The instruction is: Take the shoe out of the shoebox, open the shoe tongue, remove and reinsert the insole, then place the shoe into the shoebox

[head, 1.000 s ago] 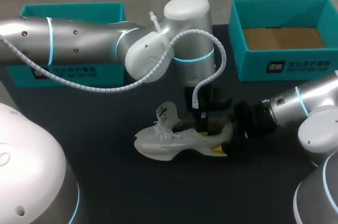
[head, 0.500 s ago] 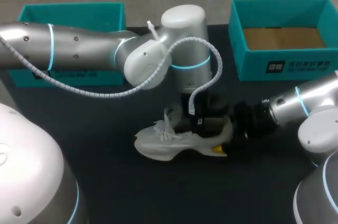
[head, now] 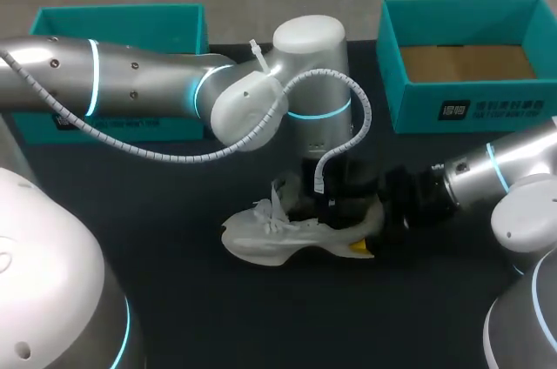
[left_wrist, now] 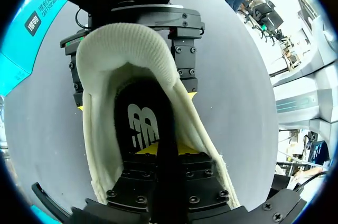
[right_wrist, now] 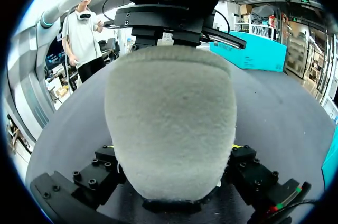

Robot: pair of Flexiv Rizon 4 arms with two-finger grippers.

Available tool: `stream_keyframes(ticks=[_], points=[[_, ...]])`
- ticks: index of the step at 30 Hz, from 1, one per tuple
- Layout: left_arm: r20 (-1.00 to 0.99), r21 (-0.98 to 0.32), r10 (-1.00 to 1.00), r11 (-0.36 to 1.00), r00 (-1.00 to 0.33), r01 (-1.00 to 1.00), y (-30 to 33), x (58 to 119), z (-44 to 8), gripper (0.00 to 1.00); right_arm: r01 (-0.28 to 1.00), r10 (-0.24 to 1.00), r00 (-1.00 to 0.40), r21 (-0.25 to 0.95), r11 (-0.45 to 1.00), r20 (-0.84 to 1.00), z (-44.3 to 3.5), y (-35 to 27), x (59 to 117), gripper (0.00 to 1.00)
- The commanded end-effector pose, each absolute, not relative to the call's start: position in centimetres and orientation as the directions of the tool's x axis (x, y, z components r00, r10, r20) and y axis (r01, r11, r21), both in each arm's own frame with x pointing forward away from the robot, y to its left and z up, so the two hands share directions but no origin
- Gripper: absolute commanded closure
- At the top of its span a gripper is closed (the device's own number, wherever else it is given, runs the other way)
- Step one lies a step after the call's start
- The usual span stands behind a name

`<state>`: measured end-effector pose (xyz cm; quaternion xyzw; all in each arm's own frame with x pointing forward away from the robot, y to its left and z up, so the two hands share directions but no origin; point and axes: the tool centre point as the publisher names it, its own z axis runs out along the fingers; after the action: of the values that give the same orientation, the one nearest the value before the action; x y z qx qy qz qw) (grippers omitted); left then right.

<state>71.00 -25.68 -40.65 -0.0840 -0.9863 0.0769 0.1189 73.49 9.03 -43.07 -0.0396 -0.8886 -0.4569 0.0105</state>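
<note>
A white shoe (head: 278,234) lies on its sole in the middle of the black table, toe to the left. My left gripper (head: 335,205) comes straight down into the shoe's opening. In the left wrist view the black insole (left_wrist: 140,123) lies inside the shoe (left_wrist: 119,49), and a thin dark strip of it runs up between the yellow tips of my left gripper (left_wrist: 165,150), which stand close on it. My right gripper (head: 379,221) reaches in from the right. Its fingers, set wide, press both sides of the padded heel (right_wrist: 169,123) in the right wrist view.
An open teal shoebox (head: 487,108) with a brown floor stands at the back right. A second teal box (head: 113,16) sits at the back left, partly behind my left arm. The left arm's hose loops over the shoe.
My left gripper has come down into the shoe's opening. The raised tongue seen a second ago is a little lower but still visible. The right arm and the shoe have stayed put.
</note>
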Motion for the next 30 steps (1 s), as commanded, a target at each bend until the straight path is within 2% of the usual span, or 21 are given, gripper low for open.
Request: stream_keyframes(ticks=[1, 5, 12, 20, 30], points=[[0.184, -0.142, 0.176, 0.978, -0.967, 0.151, -26.4, 70.6, -42.6, 0.7, 0.083, 0.063, -0.996, 0.81, 0.581, 0.056, -43.5, 9.0, 73.6, 1.0], [0.138, -0.131, 0.162, 0.981, -0.977, 0.144, -26.3, 70.7, -43.4, 0.73, 0.083, 0.063, -0.996, 0.81, 0.581, 0.056, -43.5, 9.0, 73.6, 1.0], [0.077, -0.104, 0.147, 0.985, -0.986, 0.138, -26.0, 71.0, -44.9, 1.0, 0.083, 0.063, -0.996, 0.81, 0.581, 0.056, -43.5, 9.0, 73.6, 1.0], [0.045, -0.084, 0.126, 0.989, -0.991, 0.122, -25.3, 71.5, -44.9, 1.0, 0.083, 0.063, -0.996, 0.81, 0.581, 0.056, -43.5, 9.0, 73.6, 1.0], [0.005, -0.146, 0.069, 0.987, -0.998, 0.067, -24.0, 72.3, -40.6, 1.0, 0.083, 0.063, -0.996, 0.81, 0.581, 0.056, -43.5, 9.0, 73.6, 1.0]])
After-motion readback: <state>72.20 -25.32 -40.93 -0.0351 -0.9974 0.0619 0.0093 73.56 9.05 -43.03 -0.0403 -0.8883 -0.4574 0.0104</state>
